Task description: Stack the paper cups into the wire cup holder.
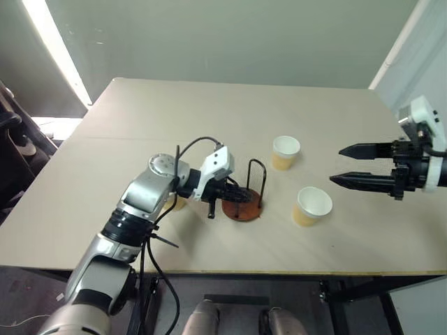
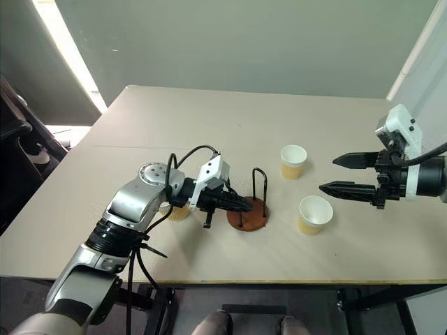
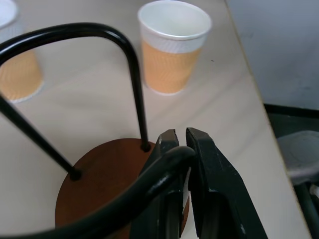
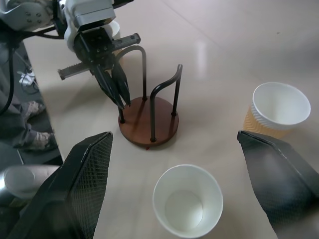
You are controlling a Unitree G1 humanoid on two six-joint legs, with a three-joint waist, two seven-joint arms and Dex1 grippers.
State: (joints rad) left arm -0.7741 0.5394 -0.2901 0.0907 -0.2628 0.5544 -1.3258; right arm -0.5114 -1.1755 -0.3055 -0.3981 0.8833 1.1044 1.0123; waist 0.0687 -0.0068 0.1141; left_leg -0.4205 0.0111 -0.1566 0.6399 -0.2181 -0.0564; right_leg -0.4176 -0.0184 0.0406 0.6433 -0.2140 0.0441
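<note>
The wire cup holder (image 1: 242, 207), a reddish-brown disc with black wire loops, stands at the table's middle. My left gripper (image 1: 234, 196) is shut on one of its wire loops, as the left wrist view shows (image 3: 182, 138). Two paper cups stand upright to the right of the holder: one farther back (image 1: 286, 152), one nearer (image 1: 312, 205). A third paper cup (image 2: 178, 212) is mostly hidden behind my left arm. My right gripper (image 1: 336, 165) hovers open above the table, right of the two cups, holding nothing.
The pale table (image 1: 209, 118) has free room at the back and on the left. Its front edge (image 1: 230, 271) runs close below the holder. A dark chair (image 1: 14, 139) stands off the left side.
</note>
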